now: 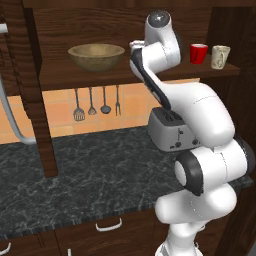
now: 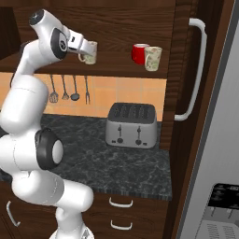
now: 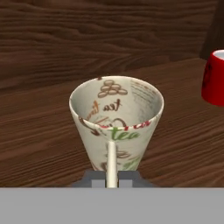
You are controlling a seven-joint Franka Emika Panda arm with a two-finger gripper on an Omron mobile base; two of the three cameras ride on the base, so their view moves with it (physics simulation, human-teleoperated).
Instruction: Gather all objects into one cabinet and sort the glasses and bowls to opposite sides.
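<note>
Item 1: cream speckled cup point(image 2: 90, 52), pinched at its handle by the gripper point(image 2: 85, 50), just above the cabinet point(image 1: 150, 30) shelf, between the wooden bowl point(image 1: 96, 55) and the red cup point(image 2: 139, 53). Long axis upright, mouth up. Likely bound for the cup side, well apart from the bowl.

A cream printed cup point(image 3: 116, 118) is pinched at its handle by the gripper just above the wooden shelf point(image 3: 39, 148), red cup point(image 3: 214, 78) beside.
</note>
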